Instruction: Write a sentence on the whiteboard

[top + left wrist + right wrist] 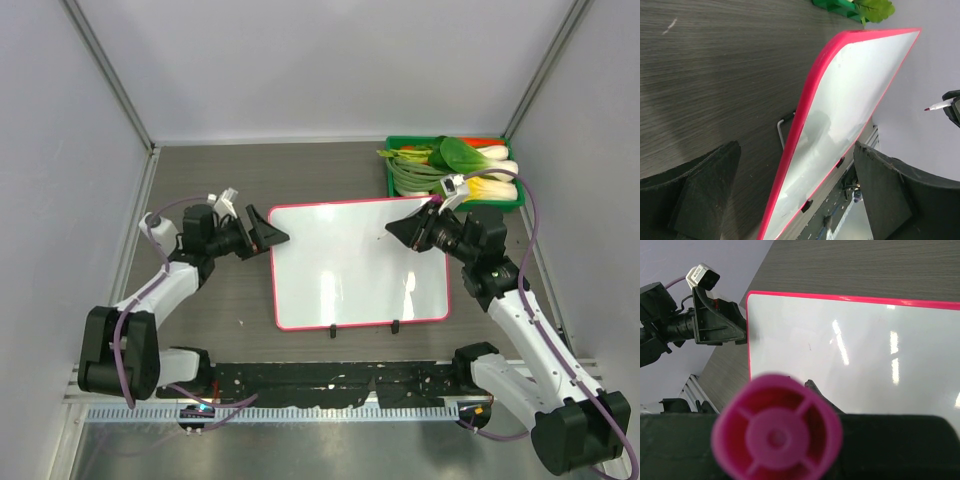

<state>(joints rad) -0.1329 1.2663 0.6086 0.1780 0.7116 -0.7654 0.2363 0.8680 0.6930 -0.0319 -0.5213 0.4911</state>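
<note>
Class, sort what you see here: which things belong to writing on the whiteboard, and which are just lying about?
For the job:
whiteboard
marker

Lying about:
green tray
vegetables in it

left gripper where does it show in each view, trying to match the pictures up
Top external: left gripper left of centre, at the whiteboard's left edge.
Left wrist: its own fingers fill the bottom corners, with the board's edge between them.
Right wrist: upper left, at the board's corner.
Shared landmark: the board's pink frame.
</note>
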